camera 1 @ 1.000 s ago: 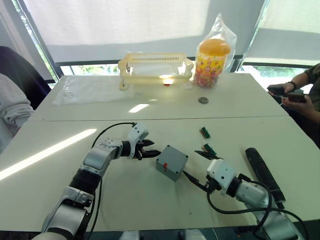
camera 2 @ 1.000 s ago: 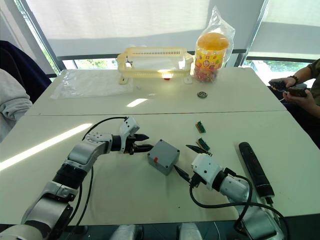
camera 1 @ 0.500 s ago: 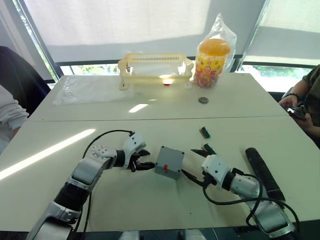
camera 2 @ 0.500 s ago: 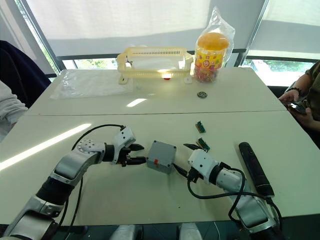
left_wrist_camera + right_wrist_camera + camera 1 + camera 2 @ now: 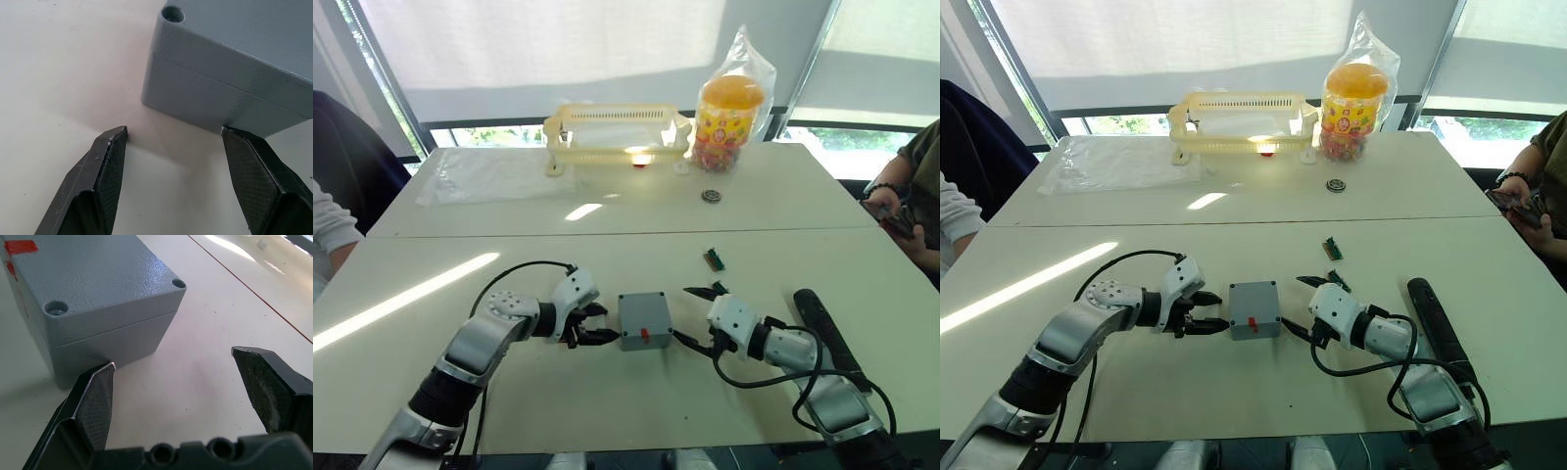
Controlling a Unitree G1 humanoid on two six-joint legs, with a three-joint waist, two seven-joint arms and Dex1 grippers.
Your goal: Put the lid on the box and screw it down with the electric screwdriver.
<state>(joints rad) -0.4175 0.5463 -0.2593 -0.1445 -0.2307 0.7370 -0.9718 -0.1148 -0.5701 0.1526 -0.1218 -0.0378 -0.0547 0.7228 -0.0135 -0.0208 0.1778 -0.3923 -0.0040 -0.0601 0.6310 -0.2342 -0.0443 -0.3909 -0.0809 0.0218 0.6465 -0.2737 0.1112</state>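
Note:
The grey box [image 5: 643, 320] stands mid-table with the lid [image 5: 93, 274] resting on top; a seam runs around it and a red mark [image 5: 646, 334] faces me. My left gripper [image 5: 605, 323] is open just left of the box, one fingertip [image 5: 242, 142] close against its wall. On the other side my right gripper [image 5: 685, 315] is open as well, its near fingertip [image 5: 100, 377] beside a box corner. Neither grips the box. The electric screwdriver [image 5: 829, 333], a long black cylinder, lies on the table to the right of my right arm.
Two small green parts [image 5: 714, 259] lie behind the right gripper. At the back stand a yellow basket [image 5: 617, 132], a bagged candy jar [image 5: 732, 108], a small round object [image 5: 711, 196] and a plastic sheet [image 5: 480, 176]. A person's hands [image 5: 896, 211] hold a phone at the right edge.
The box has turned square to me, red mark now facing front. Both grippers are still open at its left and right sides. The person's hands at the right have shifted.

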